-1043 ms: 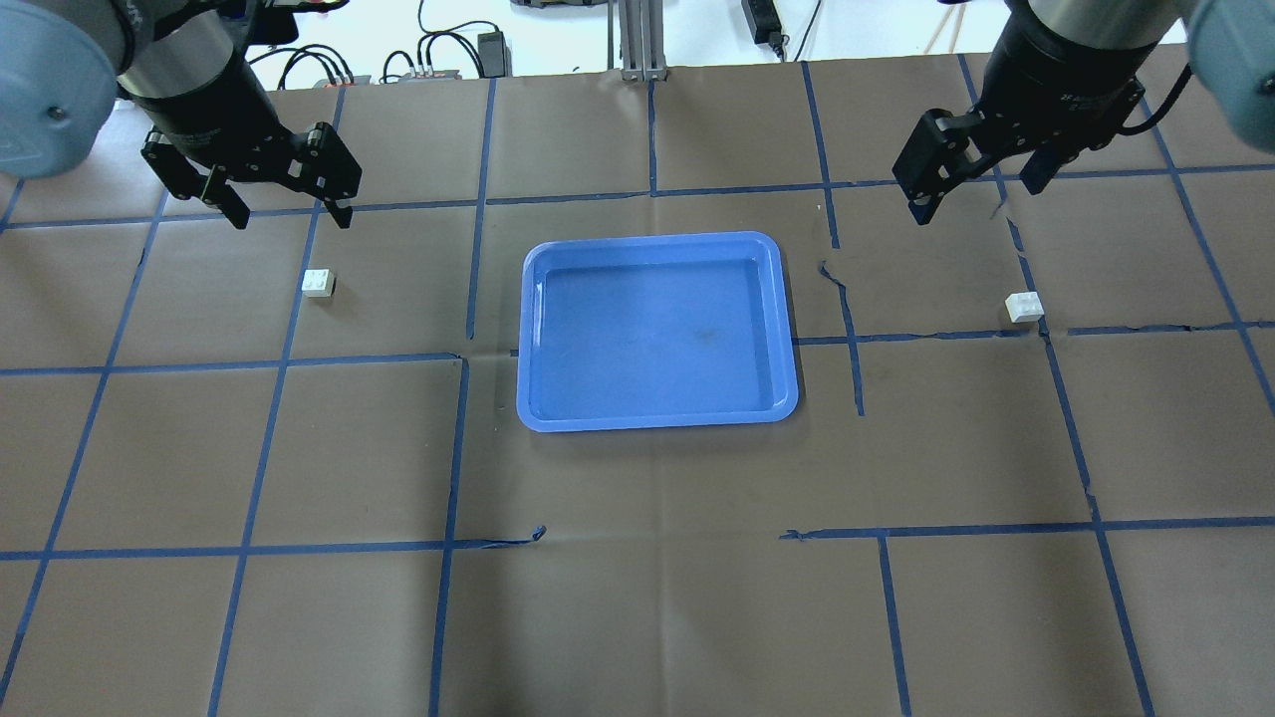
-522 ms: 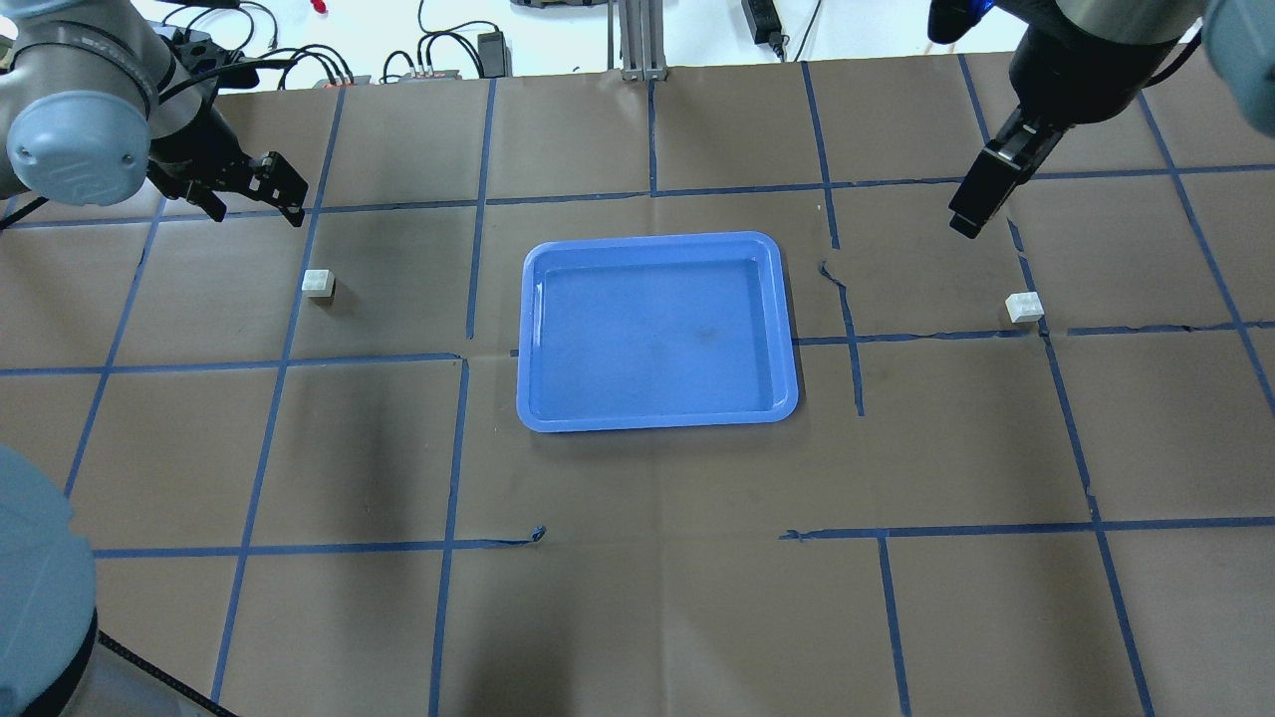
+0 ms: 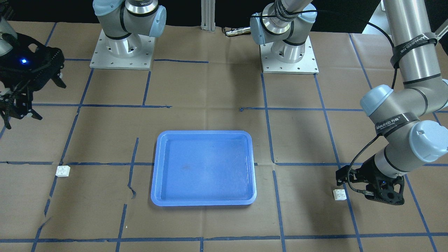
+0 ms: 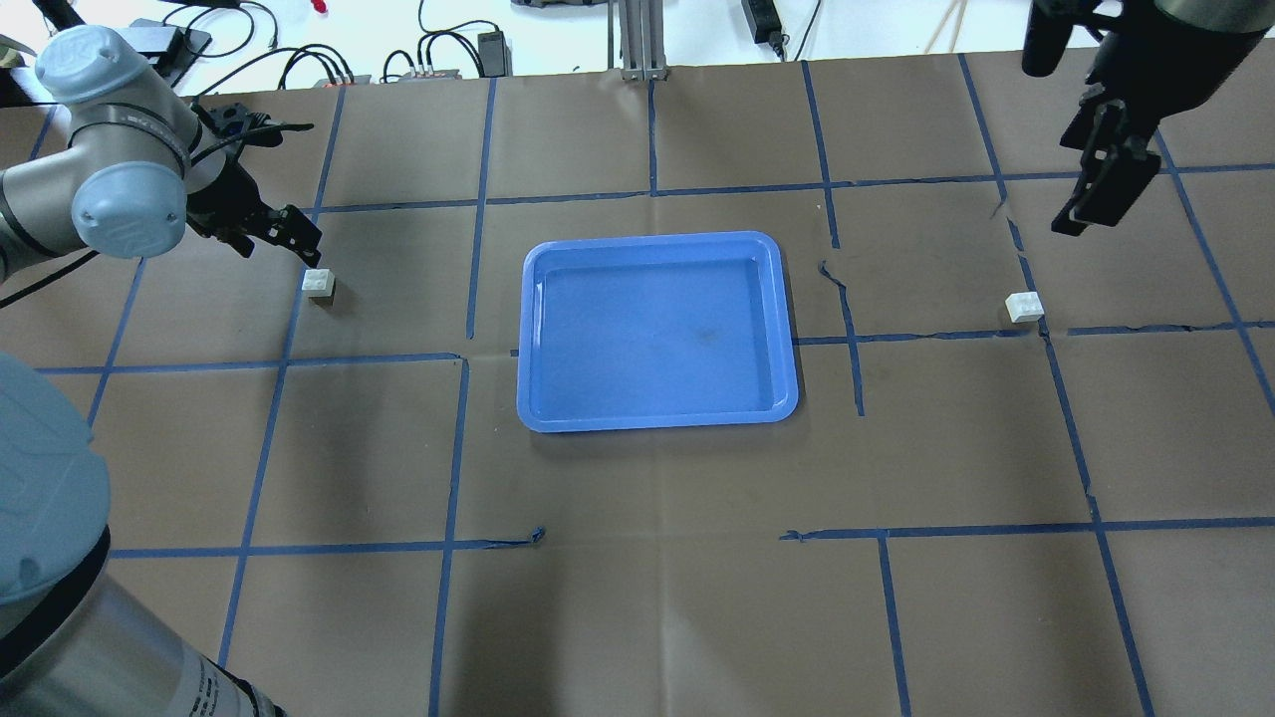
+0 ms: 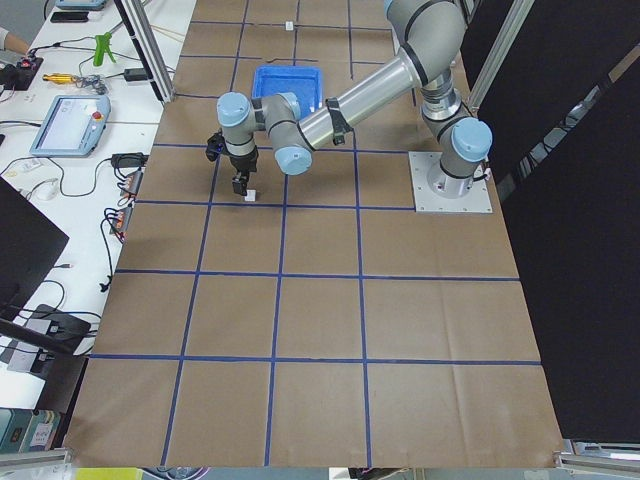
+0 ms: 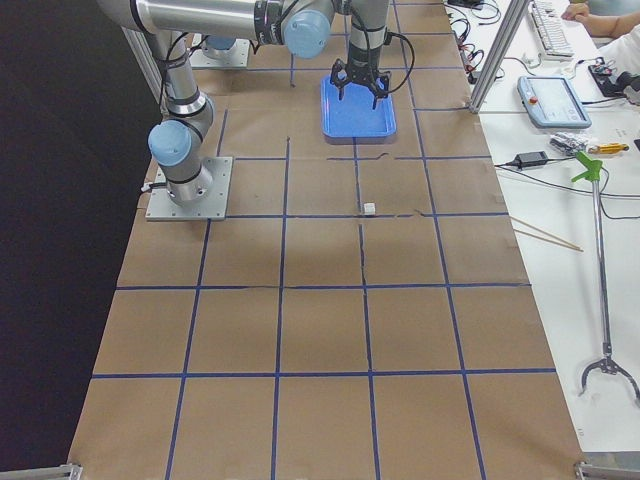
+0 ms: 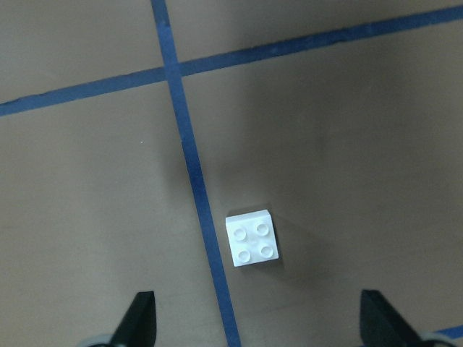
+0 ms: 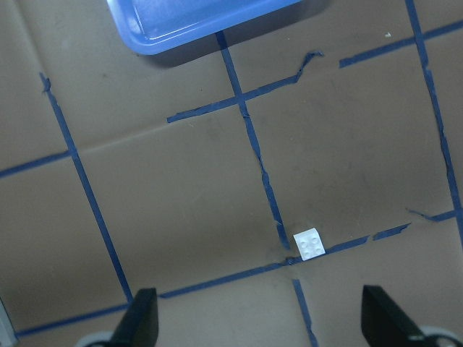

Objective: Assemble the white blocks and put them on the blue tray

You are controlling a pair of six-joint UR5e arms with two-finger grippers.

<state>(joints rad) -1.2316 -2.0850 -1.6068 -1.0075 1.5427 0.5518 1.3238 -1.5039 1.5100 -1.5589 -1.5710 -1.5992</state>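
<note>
Both your grippers are spread open and empty. The left gripper (image 7: 260, 318) hangs close over 1 small white square plastic block (image 7: 252, 238). The right gripper (image 8: 260, 318) is well apart from the other white block (image 8: 309, 243). The flat blue rectangular plastic tray (image 4: 527, 329) lies between the 2 blocks, touching neither.

Tabletop (image 4: 637, 617): brown paper, ruled into squares by blue tape lines (image 4: 448, 448).

Far edge, beyond the left claw (image 4: 279, 247): black cables (image 4: 309, 65) and a power adapter (image 4: 492, 47).

Same edge, between the left claw and the right claw (image 4: 1068, 224): an aluminium profile post (image 4: 637, 40).

Just beside the right claw: a torn tape strip (image 4: 1001, 209).

White side bench near the left claw: a teach pendant (image 5: 70, 125).

Bench well apart from the right claw: a long reach-grabber (image 6: 600, 290) and a keyboard (image 6: 553, 28).
</note>
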